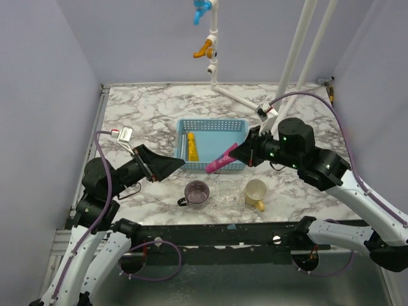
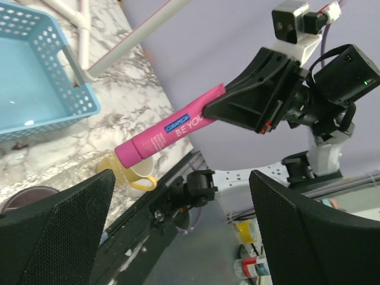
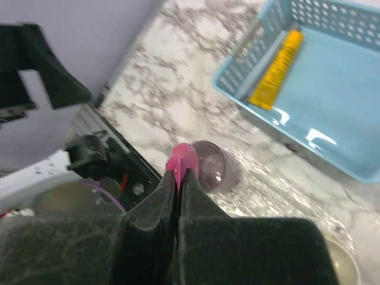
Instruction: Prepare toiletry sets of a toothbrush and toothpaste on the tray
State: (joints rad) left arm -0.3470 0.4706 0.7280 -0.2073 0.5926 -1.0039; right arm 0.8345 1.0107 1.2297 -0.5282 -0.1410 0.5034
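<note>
From above, you see the right gripper pinching the pink tube over the basket edge. The yellow tube lies inside, and the tray between the mugs looks bare. Left wrist — the left gripper stands wide, empty. Right wrist — its pads clamp the pink tube. No set looks made yet.

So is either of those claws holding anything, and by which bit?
The right gripper pinches the pink toothpaste tube by its flat tail end; the left gripper is open and empty.
</note>
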